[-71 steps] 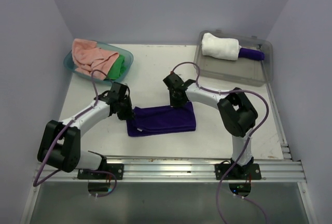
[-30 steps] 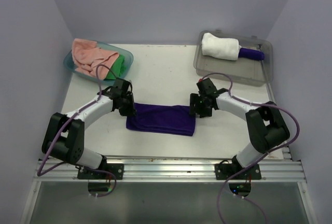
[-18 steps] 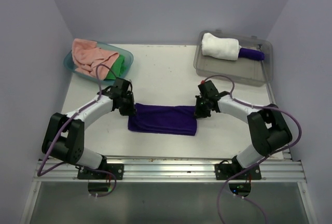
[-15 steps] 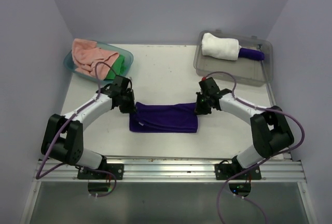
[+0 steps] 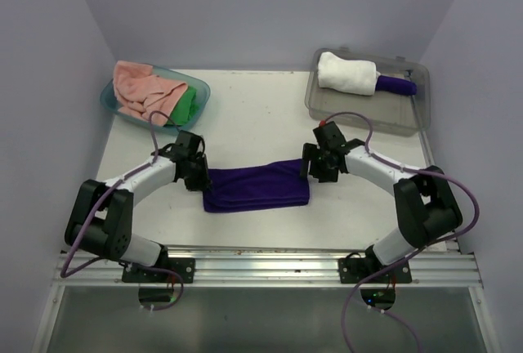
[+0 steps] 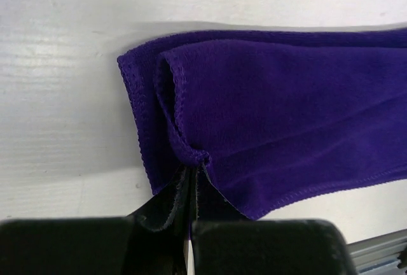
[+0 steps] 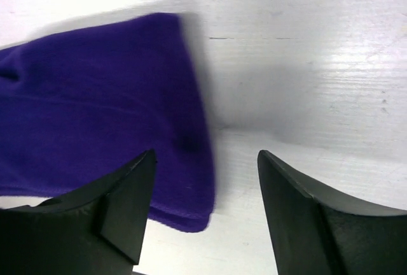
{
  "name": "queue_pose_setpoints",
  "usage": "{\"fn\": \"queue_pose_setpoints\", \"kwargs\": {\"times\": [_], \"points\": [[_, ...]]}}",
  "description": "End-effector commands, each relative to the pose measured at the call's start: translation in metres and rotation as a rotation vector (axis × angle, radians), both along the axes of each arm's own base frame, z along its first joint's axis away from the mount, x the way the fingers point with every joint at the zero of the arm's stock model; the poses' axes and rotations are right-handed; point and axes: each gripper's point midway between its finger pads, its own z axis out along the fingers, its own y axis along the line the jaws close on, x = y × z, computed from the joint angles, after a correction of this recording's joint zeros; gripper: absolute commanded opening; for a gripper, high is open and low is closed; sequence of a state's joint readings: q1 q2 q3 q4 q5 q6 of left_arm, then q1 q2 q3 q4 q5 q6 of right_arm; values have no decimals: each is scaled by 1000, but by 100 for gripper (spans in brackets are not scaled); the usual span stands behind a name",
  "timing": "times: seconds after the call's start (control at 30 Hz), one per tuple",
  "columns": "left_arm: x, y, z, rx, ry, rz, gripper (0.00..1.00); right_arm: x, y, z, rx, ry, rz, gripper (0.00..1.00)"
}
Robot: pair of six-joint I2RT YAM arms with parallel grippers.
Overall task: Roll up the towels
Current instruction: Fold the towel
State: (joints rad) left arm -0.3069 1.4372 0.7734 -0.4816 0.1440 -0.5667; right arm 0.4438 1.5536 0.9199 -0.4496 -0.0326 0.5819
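Left gripper [image 6: 192, 172]: jaws pinched together on a fold at the left end of the dark purple towel [image 5: 257, 188]. Right gripper [image 7: 205, 157]: jaws apart, straddling the towel's right edge. The towel lies folded on the table [image 5: 245, 108], between both arms.

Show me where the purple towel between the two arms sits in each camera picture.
Top external: purple towel at centre, between both arms.
Left wrist: fills the middle and right, left gripper pinching its near edge.
Right wrist: left half, by the open right gripper.
Shared landmark: the white table.
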Motion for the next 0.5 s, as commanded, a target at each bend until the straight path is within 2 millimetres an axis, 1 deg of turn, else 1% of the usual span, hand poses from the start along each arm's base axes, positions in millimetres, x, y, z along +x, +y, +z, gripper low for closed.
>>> {"fn": "queue_pose_setpoints", "kwargs": {"times": [0.0, 0.1, 0.13, 0.23, 0.27, 0.4, 0.47], "points": [[10, 9, -1, 23, -34, 55, 0, 4, -11, 1, -56, -17, -11, 70], [11, 12, 11, 30, -62, 64, 0, 8, -11, 13, -57, -46, -14, 70], [15, 12, 18, 30, -81, 66, 0, 9, -12, 18, -56, -55, -14, 70], [12, 13, 26, 29, -90, 66, 0, 17, -6, 31, -31, -93, -14, 64], [12, 14, 27, 31, -89, 66, 0, 20, -4, 37, -20, -105, -15, 60], [6, 15, 27, 30, -75, 70, 0, 27, 6, 47, 13, -124, 5, 53], [1, 14, 25, 29, -50, 66, 18, 30, 11, 49, 13, -131, 20, 50]]}}
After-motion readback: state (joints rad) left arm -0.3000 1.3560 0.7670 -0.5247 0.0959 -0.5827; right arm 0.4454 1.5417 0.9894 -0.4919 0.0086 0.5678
